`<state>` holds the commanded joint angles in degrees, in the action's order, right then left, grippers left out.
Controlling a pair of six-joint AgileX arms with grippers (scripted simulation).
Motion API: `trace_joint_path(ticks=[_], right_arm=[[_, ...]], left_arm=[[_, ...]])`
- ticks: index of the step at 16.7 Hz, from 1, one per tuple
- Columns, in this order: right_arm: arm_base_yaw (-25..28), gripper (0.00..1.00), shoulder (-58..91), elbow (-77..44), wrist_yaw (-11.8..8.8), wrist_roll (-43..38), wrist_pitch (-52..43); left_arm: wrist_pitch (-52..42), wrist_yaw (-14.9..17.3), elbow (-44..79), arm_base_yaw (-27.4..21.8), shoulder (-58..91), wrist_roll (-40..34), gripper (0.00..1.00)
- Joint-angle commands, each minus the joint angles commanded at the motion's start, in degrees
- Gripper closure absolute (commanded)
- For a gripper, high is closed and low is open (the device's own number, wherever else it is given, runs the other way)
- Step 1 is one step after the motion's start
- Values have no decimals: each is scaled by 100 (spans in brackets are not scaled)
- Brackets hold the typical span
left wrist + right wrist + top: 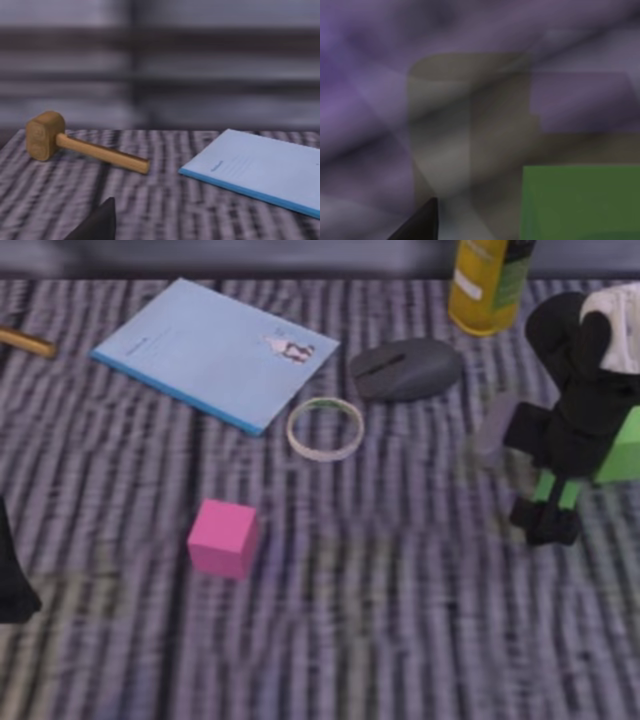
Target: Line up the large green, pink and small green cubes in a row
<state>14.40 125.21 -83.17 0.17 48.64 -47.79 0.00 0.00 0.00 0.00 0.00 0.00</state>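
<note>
The right gripper (553, 508) is seen at the right side of the desk (400, 640), lowered beside the large green cube (622, 445), which sits at the top view's right edge and is partly hidden behind the arm. A green sliver is visible between the dark fingers; whether it belongs to that cube or to the small green cube cannot be told, and the small green cube cannot otherwise be found in any view. How wide the fingers stand, and whether anything is held, cannot be told either. In the right wrist view a green face (580, 202) is seen very close to the camera.

The pink cube (224, 537) is resting well apart, left of centre, on a bare stretch of desk. The left gripper is parked at the left edge, facing a wooden mallet (75, 145) and a blue booklet (215, 350); its fingers are not shown well enough to judge.

The main risk is judged to be a poor grasp: with the cube so near the desk's edge and half covered, it could be nudged off or pinched on a corner. A carry toward the pink cube could also be spoiled by contact with the grey mouse (405, 368) or the tape ring (325, 428), or the row could be set crooked.
</note>
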Motion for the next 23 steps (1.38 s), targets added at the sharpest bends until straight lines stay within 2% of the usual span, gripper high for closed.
trace_joint_path(ticks=[4, 17, 23], right_arm=[[1, 0, 34, 41, 0, 0, 59], [1, 98, 34, 41, 0, 0, 59], [1, 100, 34, 41, 0, 0, 59]], left_arm=[[0, 0, 0, 0, 0, 0, 0], [0, 0, 0, 0, 0, 0, 0], [0, 0, 0, 0, 0, 0, 0]])
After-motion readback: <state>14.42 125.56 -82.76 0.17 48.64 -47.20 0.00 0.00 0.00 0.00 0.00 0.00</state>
